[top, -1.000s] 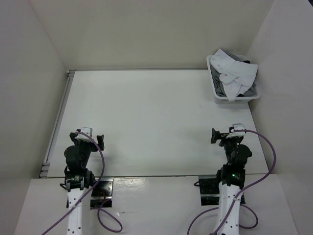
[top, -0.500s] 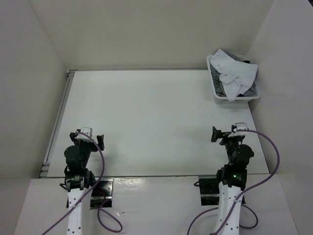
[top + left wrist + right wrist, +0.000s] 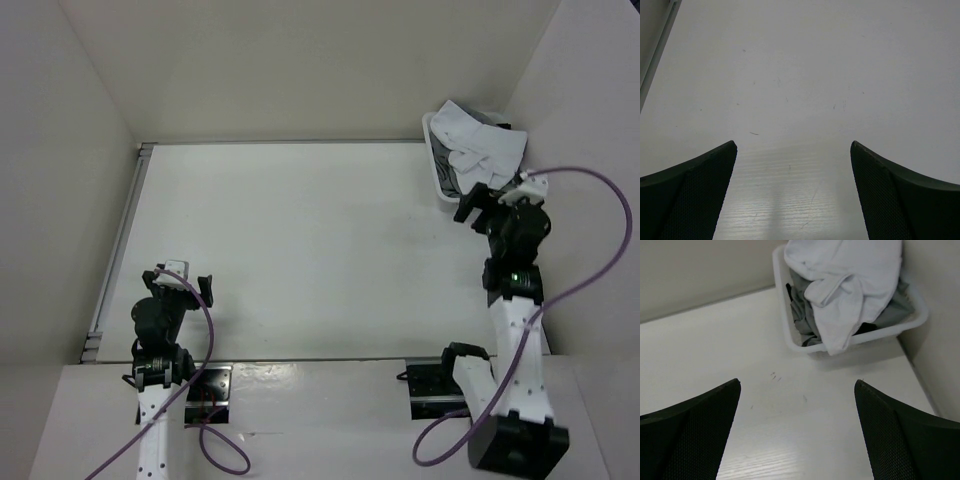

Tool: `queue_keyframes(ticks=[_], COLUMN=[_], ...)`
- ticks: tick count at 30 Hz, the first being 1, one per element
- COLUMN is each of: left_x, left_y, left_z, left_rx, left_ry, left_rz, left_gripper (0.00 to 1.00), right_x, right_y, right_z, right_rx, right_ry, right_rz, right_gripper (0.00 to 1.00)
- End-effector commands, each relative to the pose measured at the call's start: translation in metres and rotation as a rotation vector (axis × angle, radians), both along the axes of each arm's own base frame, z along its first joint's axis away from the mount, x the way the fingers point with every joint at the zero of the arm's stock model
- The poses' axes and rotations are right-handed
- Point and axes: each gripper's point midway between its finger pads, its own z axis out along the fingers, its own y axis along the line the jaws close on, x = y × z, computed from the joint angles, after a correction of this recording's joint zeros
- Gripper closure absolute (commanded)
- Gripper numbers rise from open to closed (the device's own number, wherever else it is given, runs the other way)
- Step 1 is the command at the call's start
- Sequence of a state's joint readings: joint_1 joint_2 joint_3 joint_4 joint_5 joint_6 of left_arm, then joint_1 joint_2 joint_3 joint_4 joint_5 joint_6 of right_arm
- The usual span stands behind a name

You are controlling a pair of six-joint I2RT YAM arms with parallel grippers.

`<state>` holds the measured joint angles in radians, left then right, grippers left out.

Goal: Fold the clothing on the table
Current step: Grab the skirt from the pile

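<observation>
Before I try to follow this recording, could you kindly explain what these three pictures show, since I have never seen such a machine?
These are two small robot arms bolted at the near edge of a white table. One picture looks down from above and behind them. The other two come from a camera on each wrist, so the dark shapes in their bottom corners are that gripper's own fingers. The left gripper is open over bare tabletop and holds nothing. The right gripper, also open and holding nothing, is stretched out toward a white basket in the far right corner. A white garment is heaped there over grey clothing.
</observation>
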<state>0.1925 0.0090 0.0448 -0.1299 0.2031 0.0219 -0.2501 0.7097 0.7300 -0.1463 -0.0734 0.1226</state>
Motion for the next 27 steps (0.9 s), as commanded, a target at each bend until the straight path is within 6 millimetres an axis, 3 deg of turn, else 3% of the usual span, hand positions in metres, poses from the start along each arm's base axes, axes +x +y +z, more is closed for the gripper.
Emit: queue_keyframes(ticks=[1,3,4,6,7,12,15,16,18,19,21,22,23,24,25,27], left_x=[0.003,0.003,0.003,0.003,0.003,0.003,0.003,0.003,0.003,0.003,0.003,0.003,0.001,0.001,0.001,-0.007], left_y=[0.000,0.000,0.000,0.000,0.000,0.000,0.000,0.000,0.000,0.000,0.000,0.000,0.000,0.002,0.002,0.024], left_z=[0.017,0.017,0.017,0.017,0.017,0.017,0.017,0.017,0.017,0.017,0.017,0.020,0.038,0.050,0.078,0.128], left_rx=[0.022,0.022,0.022,0.022,0.022,0.022,0.022,0.022,0.022,0.022,0.022,0.024,0.040,0.087,0.107,0.042], left_ry=[-0.122,-0.122,-0.122,-0.122,-0.122,-0.122,-0.122,-0.122,-0.122,-0.122,-0.122,-0.134,-0.172,-0.204,-0.303,-0.469], left_rz=[-0.001,-0.001,-0.001,-0.001,-0.001,-0.001,-0.001,-0.001,-0.001,-0.001,-0.001,-0.001,-0.002,-0.004,-0.002,0.156], left_gripper=[0.00,0.00,0.00,0.00,0.00,0.00,0.00,0.00,0.00,0.00,0.00,0.00,0.00,0.00,0.00,0.00], right_x=[0.026,0.032,0.031,0.036,0.044,0.081,0.098,0.106,0.119,0.127,0.135,0.137,0.140,0.144,0.145,0.147], right_y=[0.008,0.017,0.023,0.032,0.033,0.041,0.050,0.044,0.043,0.043,0.042,0.039,0.037,0.037,0.032,0.027], right_z=[-0.011,0.001,-0.017,-0.019,-0.040,-0.030,-0.022,-0.007,-0.014,-0.003,-0.009,0.000,0.004,0.020,0.028,0.046], right_rx=[0.036,-0.016,-0.049,-0.134,-0.157,-0.161,-0.265,-0.296,-0.300,-0.299,-0.303,-0.317,-0.328,-0.339,-0.336,-0.332], right_ry=[0.155,0.164,0.259,0.340,0.433,0.485,0.449,0.420,0.454,0.438,0.463,0.446,0.430,0.379,0.363,0.330], right_rz=[-0.014,-0.002,0.031,0.051,0.060,0.096,0.168,0.135,0.131,0.128,0.120,0.107,0.098,0.094,0.079,0.097], right_gripper=[0.02,0.02,0.02,0.02,0.02,0.02,0.02,0.02,0.02,0.02,0.02,0.02,0.02,0.02,0.02,0.02])
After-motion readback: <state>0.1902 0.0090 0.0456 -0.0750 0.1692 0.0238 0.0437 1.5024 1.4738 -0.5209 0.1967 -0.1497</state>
